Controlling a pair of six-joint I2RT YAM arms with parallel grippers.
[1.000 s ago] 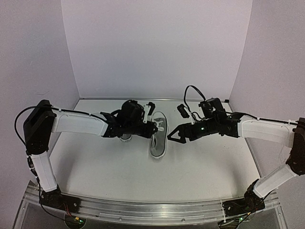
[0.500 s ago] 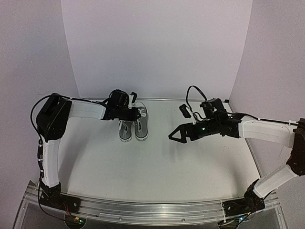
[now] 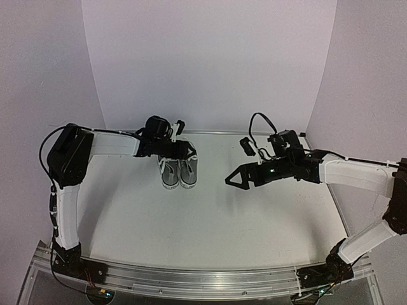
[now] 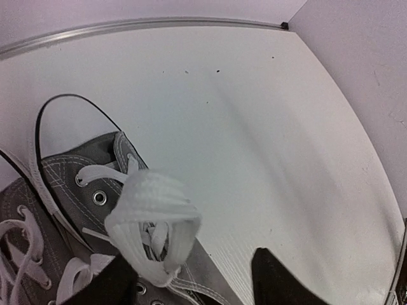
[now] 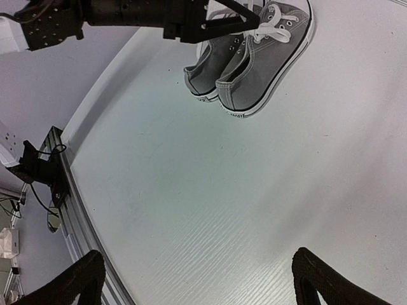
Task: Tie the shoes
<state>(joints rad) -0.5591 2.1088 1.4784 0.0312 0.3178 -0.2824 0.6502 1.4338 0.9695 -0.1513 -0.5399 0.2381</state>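
Grey canvas sneakers (image 3: 179,172) sit side by side toward the table (image 3: 254,222) back; your left gripper (image 3: 183,152) hangs spread over a raised lace loop (image 4: 152,216); your right gripper (image 3: 230,181) waits spread, well apart; tying looks nearly done.

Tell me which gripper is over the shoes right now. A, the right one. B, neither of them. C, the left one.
C: in the top view the left gripper sits over the shoes, which lie side by side, while the right gripper hangs open off to the side, apart from them.
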